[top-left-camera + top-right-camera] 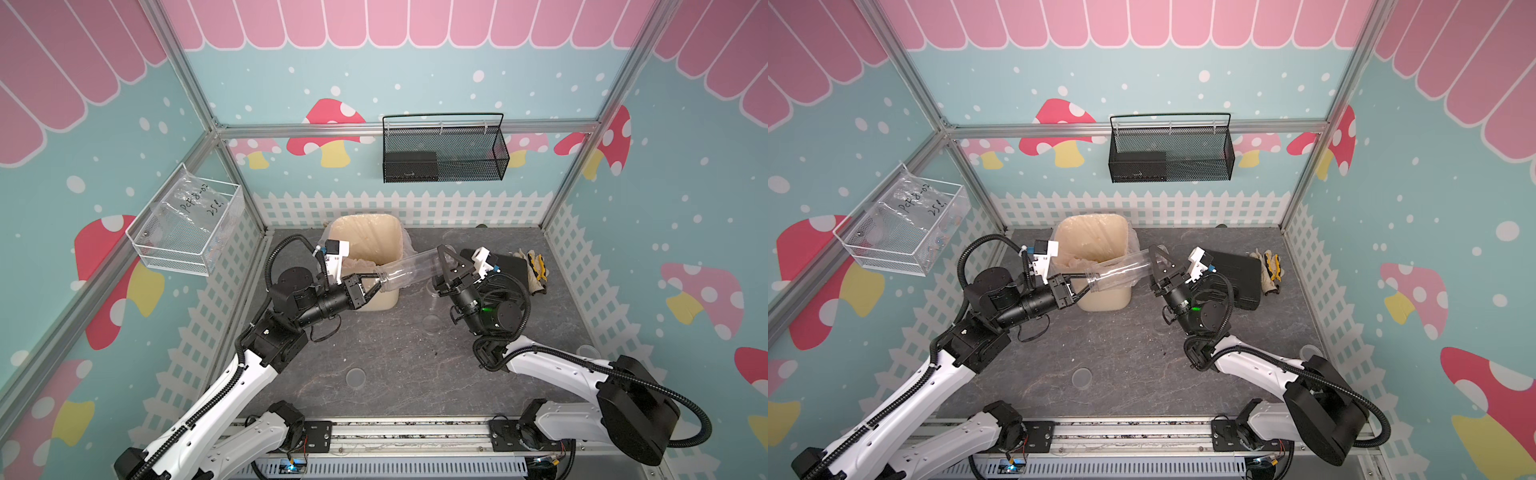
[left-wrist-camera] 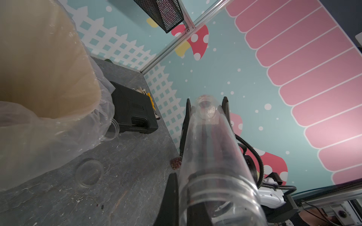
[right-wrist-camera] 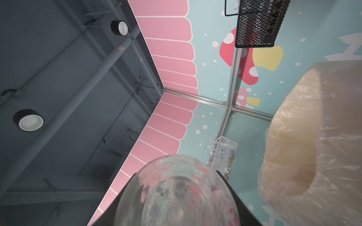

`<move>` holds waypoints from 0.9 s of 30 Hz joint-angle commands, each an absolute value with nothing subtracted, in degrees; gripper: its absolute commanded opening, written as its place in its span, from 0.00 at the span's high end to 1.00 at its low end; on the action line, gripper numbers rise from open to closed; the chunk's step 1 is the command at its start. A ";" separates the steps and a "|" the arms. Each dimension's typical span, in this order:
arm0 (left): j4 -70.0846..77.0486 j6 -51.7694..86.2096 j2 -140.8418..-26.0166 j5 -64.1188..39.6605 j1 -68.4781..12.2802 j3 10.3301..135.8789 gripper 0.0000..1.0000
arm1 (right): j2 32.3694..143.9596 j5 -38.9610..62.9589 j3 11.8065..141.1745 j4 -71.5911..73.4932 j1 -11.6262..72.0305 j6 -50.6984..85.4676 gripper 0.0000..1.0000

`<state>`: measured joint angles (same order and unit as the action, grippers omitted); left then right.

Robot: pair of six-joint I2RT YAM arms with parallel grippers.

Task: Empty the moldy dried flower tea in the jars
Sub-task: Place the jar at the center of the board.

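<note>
Now the left gripper point(image 1: 377, 281) clamps the jar point(image 1: 409, 268) at its mouth and the right gripper point(image 1: 444, 266) at its base, level over the bin's point(image 1: 386, 299) near-right corner. A tea clump point(image 2: 175, 163) lies on the table point(image 2: 127, 185), half hidden by it.

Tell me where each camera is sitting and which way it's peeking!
Both top views: high at the front, looking down on the table; left arm, right arm, left tool and right tool gripping the jar by its ends near the bin.
Left wrist: on the left arm, looks along the jar toward the right tool; own fingers show.
Right wrist: on the right arm, looks up past the jar's base at ceiling and bin; own fingers show.
Shared: both wrist views see jar and bin.
</note>
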<state>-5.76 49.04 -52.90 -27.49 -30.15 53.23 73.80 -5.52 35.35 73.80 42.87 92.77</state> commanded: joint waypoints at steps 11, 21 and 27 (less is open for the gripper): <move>-22.90 38.42 -48.74 -24.31 -30.62 59.46 1.00 | 70.48 -7.57 31.26 79.22 43.86 89.74 0.12; -61.98 26.19 -50.29 -15.17 -30.66 75.52 1.00 | 54.52 -14.45 23.57 64.15 43.68 73.06 0.05; -78.65 26.37 -54.21 -6.28 -31.88 78.95 1.00 | 40.63 -19.25 24.73 42.69 43.68 56.71 0.05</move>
